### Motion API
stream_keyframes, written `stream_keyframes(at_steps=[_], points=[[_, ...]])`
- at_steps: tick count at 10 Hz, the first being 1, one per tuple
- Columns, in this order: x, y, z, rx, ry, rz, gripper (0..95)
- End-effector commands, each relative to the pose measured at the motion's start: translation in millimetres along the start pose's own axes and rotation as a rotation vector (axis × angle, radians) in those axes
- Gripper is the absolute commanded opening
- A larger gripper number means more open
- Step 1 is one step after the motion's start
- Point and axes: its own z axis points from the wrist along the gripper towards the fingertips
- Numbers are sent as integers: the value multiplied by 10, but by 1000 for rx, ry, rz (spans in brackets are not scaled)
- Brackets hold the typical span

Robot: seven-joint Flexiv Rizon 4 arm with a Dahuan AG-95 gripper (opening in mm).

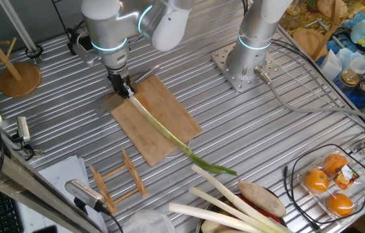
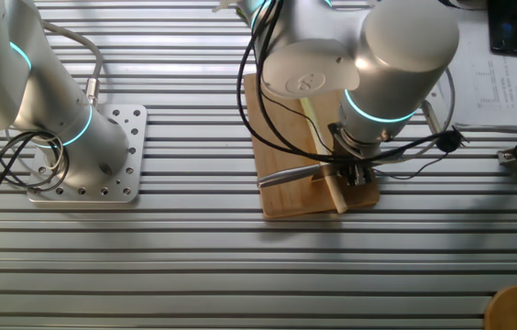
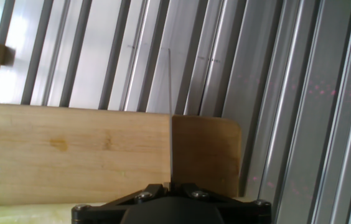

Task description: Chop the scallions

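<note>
Steel is showing edge-on in the hand view, a thin knife blade [image 3: 170, 112] running straight out from the black gripper [image 3: 170, 186] mount over the end of the bamboo cutting board [image 3: 70, 152]. Whether the fingers are clenching the knife or it is fixed to the mount I cannot tell; the jaws themselves are hidden. In one fixed view the gripper [image 1: 123, 85] is hanging at the upper corner of the cutting board [image 1: 169, 110], right at the pale end of the scallion [image 1: 163, 133]. That stalk is lying whole and diagonally along the board, its whitish part on the wood and its dark green tip trailing off the lower edge onto the ribbed metal table [image 1: 266, 129]. In the other fixed view the pale stalk end [image 2: 335, 191] is poking out beneath the gripper [image 2: 355, 172]. Near the table's lower edge, thicker cream leek-like stalks [image 1: 221, 200] are resting well apart from the board, with packaged oranges [image 1: 328, 184] lying further right.
</note>
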Motion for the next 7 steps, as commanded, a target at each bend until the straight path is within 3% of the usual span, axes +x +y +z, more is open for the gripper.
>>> stream_keyframes(at_steps=[1, 3, 5, 7], points=[[-22, -6, 1, 3, -17, 0, 0], [-100, -12, -45, 3, -26, -3, 0], [-167, 15, 83, 9, -46, 2, 0], [-183, 38, 105, 15, -36, 2, 0]])
